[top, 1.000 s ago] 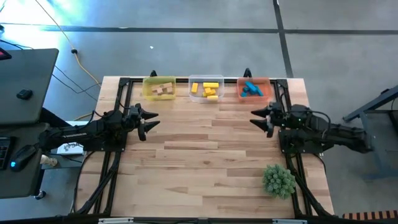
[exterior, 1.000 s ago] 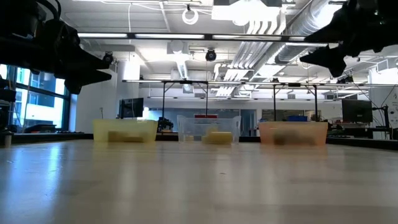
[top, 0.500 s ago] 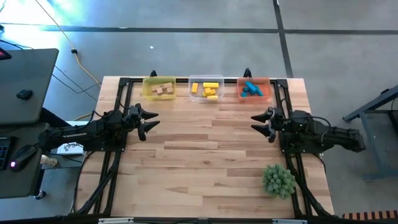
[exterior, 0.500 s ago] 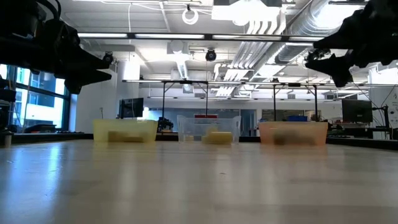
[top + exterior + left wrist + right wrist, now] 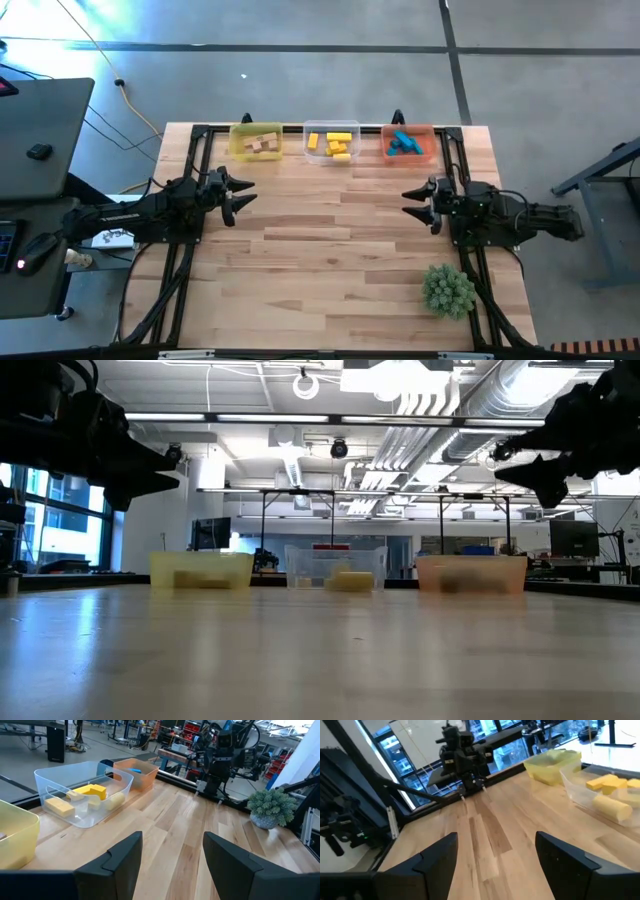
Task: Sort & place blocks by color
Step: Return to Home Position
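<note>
Three tubs stand in a row at the table's far edge. The yellow tub [image 5: 256, 142] holds tan blocks [image 5: 263, 146]. The clear tub [image 5: 331, 143] holds yellow blocks [image 5: 333, 145], also seen as yellow blocks [image 5: 91, 793] in the left wrist view. The orange tub [image 5: 408, 144] holds blue blocks [image 5: 403, 144]. My left gripper [image 5: 246, 195] hovers open at the table's left side, pointing toward the middle, nothing between its fingers [image 5: 125, 857]. My right gripper [image 5: 412, 204] hovers open at the right side, facing it, also with nothing between its fingers.
A green potted plant [image 5: 448, 289] sits near the table's right front corner, close beside the right arm. Black frame rails [image 5: 195, 160] run along the table's left, right and far edges. The wooden table top [image 5: 330, 240] stretches between the two grippers.
My right gripper has sunk a little and swung slightly toward the table's near edge, drawing back toward its base; it stays open. The blocks and tubs have not moved.
</note>
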### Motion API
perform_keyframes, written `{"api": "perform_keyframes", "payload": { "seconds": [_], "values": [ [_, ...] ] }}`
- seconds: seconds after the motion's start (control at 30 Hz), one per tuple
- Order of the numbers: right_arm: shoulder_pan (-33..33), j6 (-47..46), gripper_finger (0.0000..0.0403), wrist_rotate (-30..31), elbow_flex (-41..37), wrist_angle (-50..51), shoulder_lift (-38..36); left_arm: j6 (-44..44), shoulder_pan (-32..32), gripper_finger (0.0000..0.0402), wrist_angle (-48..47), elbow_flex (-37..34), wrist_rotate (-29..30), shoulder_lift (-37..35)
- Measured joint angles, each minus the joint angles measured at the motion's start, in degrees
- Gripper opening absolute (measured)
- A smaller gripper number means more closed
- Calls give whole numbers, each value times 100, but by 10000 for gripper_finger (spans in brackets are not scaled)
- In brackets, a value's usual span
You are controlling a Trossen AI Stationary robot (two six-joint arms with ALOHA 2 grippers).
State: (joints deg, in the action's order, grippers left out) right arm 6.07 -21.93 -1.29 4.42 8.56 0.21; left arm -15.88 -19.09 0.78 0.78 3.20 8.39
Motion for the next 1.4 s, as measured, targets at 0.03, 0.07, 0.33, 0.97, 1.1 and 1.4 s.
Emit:
{"api": "perform_keyframes", "payload": {
  "seconds": [0.03,0.07,0.33,0.97,1.1,1.4],
  "values": [
    [-15,-14,254,45,-82,-73,2,0,0,200,0,0,0,1],
    [-16,-36,254,89,-108,-189,20,0,0,200,1,0,0,2],
    [-14,-22,254,269,-121,-217,68,0,0,200,0,0,0,2],
    [-14,-55,254,213,-119,-203,66,0,0,200,0,0,0,2],
    [-14,-55,254,213,-119,-201,66,0,0,200,0,0,0,2],
    [-14,-55,254,213,-119,-199,66,0,0,200,0,0,0,2]
  ]
}}
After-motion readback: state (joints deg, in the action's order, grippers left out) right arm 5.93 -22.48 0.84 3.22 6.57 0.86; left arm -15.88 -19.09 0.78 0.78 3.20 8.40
